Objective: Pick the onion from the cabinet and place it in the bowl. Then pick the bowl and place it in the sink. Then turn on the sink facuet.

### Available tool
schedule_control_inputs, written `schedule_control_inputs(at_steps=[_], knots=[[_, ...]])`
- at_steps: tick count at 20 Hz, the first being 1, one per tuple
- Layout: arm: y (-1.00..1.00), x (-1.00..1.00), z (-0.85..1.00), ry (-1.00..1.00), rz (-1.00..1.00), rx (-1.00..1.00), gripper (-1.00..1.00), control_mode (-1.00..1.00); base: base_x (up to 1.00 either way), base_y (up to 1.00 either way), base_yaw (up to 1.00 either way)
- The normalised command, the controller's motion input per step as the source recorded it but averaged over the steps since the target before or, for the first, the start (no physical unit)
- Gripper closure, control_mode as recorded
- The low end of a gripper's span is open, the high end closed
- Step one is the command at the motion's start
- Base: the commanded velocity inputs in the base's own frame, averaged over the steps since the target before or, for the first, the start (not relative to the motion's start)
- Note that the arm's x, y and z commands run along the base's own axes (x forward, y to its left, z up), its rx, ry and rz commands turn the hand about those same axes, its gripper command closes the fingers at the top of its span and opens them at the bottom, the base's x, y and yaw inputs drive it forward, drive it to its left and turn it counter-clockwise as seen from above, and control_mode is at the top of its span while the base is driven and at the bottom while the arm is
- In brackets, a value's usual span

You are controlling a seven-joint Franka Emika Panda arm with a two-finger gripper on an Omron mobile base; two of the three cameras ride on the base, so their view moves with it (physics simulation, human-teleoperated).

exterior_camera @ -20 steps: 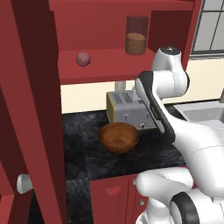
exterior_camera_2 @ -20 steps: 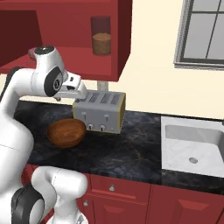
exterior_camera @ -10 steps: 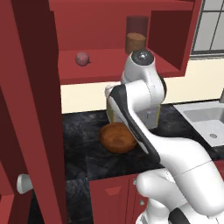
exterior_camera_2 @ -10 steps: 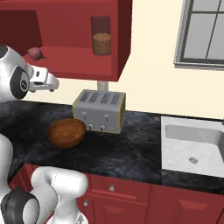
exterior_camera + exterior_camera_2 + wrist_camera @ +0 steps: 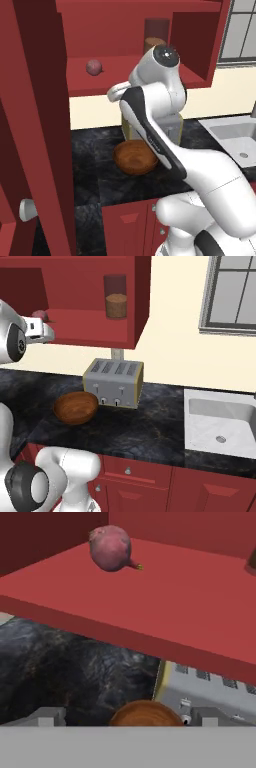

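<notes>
Glossy white rounded arm (image 5: 165, 125) segments with dark joints.

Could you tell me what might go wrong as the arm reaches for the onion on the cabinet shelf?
1. The onion is a round ball lying loose on the flat red shelf; a nudge from the open hand could roll it deeper in or off the edge.
2. In the hand view the hand sits near the shelf's front edge, so moving straight in may strike that lip.
3. The clear jar shares the shelf; a wide swing could knock it.
</notes>
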Motion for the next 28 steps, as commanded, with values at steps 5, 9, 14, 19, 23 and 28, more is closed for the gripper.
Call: schedule_control_inputs(at_steps=[5, 9, 14, 19, 23, 28], knots=[[0.01, 0.18, 0.29, -0.18, 0.29, 0.0, -1.0, -1.0, 0.0, 0.0, 0.0], [0.34, 0.52, 0.18, -0.15, 0.17, -0.01, -1.0, -1.0, 0.0, 0.0, 0.0], [0.4, 0.55, 0.07, -0.05, 0.03, -0.02, -1.0, -1.0, 0.0, 0.0, 0.0], [0.16, 0.57, 0.03, 0.0, 0.0, 0.0, -1.0, -1.0, 0.0, 0.0, 0.0], [0.11, 0.55, 0.08, 0.0, 0.0, 0.0, -1.0, -1.0, 0.0, 0.0, 0.0], [0.29, 0.6, 0.02, 0.0, 0.0, 0.0, -1.0, -1.0, 0.0, 0.0, 0.0]])
